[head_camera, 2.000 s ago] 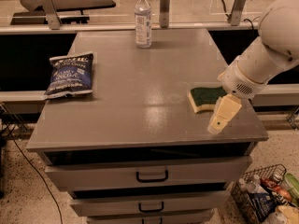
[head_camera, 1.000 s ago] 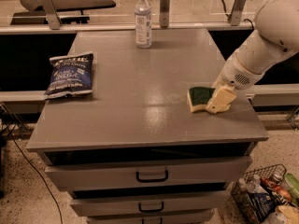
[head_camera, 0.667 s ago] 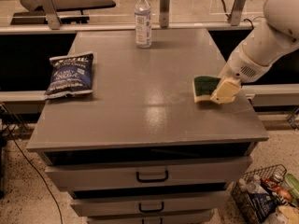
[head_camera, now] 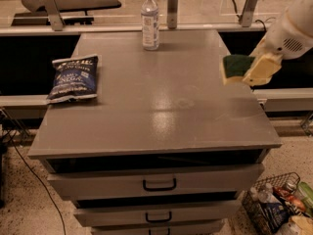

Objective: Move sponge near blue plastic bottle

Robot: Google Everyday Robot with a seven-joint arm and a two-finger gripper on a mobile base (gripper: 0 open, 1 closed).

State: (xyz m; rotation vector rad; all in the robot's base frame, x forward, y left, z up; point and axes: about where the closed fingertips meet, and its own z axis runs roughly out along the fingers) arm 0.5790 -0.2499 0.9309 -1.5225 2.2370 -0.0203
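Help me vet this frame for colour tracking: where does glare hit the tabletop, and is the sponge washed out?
Camera view: pale glare lies on the grey tabletop, centre-front; the sponge, held by the tool at the table's right edge, shows clear green and yellow; the open slot under the top is in deep shadow.

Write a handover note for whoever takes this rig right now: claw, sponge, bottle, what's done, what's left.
Claw: shut on the sponge, at the right edge of the table, apparently lifted off the surface.
Blue plastic bottle: upright at the back centre of the table, far from the sponge.
Snack bag: left side, not in the way.
Done: sponge grasped.
Left: carry it left and back, set it beside the bottle, release.
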